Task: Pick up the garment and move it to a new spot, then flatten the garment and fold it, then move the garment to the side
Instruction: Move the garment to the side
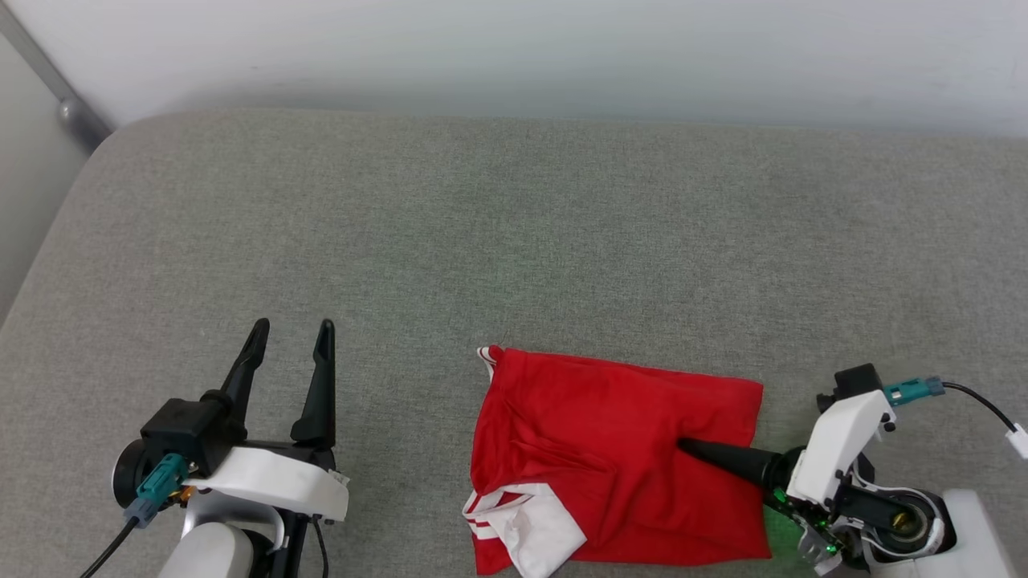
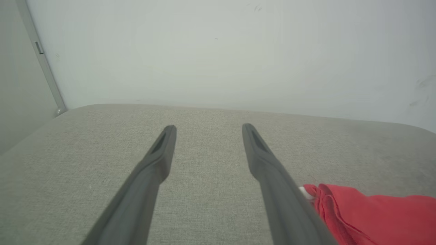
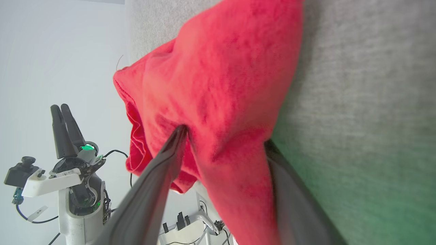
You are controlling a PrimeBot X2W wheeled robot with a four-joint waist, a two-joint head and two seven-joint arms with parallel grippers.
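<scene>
The garment (image 1: 610,433) lies folded into a rough red rectangle on the grey padded surface (image 1: 482,225), front right of centre, with a white sleeve with striped trim (image 1: 530,522) at its near left corner. My right gripper (image 1: 691,449) reaches in from the right and stands open astride the garment's right edge. One finger (image 1: 723,457) lies on top and the other is hidden beneath the cloth. In the right wrist view the garment (image 3: 221,68) runs between the spread fingers (image 3: 170,153). My left gripper (image 1: 293,327) is open and empty at the front left, apart from the garment (image 2: 374,211).
A white wall (image 1: 514,56) closes off the back of the surface. The surface's rounded left edge (image 1: 48,241) drops away beside a metal bar (image 1: 72,108). Cables trail from both wrists.
</scene>
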